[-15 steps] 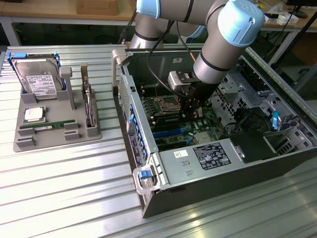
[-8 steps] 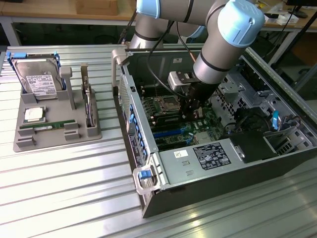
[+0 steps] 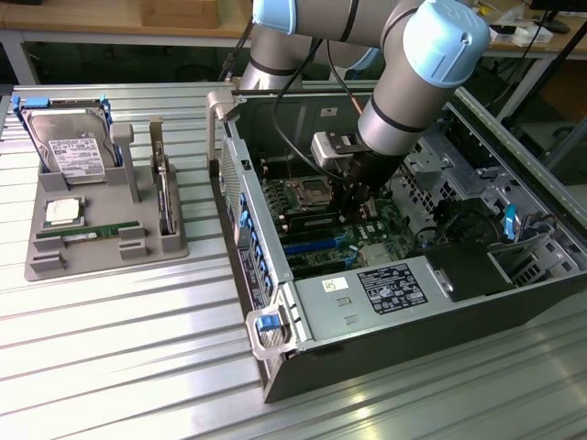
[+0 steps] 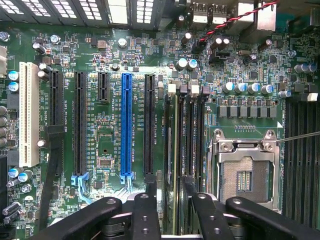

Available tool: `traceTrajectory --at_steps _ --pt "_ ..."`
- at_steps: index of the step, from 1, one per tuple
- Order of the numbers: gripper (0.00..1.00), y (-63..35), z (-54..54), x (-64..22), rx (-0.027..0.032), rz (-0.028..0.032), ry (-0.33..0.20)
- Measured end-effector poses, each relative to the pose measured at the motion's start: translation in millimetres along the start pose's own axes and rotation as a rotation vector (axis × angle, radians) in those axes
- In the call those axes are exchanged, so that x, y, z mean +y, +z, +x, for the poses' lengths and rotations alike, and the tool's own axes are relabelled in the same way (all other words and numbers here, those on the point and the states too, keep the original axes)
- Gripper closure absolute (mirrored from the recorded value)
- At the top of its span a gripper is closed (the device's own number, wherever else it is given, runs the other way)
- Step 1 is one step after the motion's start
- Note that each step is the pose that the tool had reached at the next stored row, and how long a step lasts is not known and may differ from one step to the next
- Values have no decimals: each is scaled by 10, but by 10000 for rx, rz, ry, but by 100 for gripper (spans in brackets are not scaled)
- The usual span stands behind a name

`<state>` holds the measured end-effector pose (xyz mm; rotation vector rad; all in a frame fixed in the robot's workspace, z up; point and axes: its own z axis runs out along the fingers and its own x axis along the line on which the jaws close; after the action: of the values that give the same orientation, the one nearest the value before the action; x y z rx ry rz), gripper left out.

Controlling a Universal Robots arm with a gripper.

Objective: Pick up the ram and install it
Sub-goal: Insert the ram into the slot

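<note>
Gripper (image 4: 173,202), nearest the wrist camera: fingers (image 4: 146,210) spread apart, straddling the ram (image 4: 175,165), which stands edge-on in a memory slot at nine o'clock of the processor socket (image 4: 245,172) (full seating cannot be told). In the exterior view the arm reaches into the computer case (image 3: 404,302); another green stick (image 3: 96,231) lies on the grey tray (image 3: 101,252).

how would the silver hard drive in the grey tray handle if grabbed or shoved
The hard drive looks like a rigid metal box, so probably stiff and heavy for its size. Its smooth silver casing may slip in a grip. It leans in a walled cradle of the grey tray, so a shove would likely jam it, not slide it.
</note>
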<state>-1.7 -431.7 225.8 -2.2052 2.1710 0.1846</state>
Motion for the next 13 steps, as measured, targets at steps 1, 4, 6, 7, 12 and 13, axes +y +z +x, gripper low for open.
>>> traceTrajectory --at_steps 1,4,6,7,12,13 --pt "67 0 0 0 0 0 0" --pt "67 0 0 0 -1 1 0" --pt "67 0 0 0 0 0 0" --pt "67 0 0 0 0 0 0" --pt "67 0 0 0 0 0 0" --pt "67 -3 0 0 0 0 0"
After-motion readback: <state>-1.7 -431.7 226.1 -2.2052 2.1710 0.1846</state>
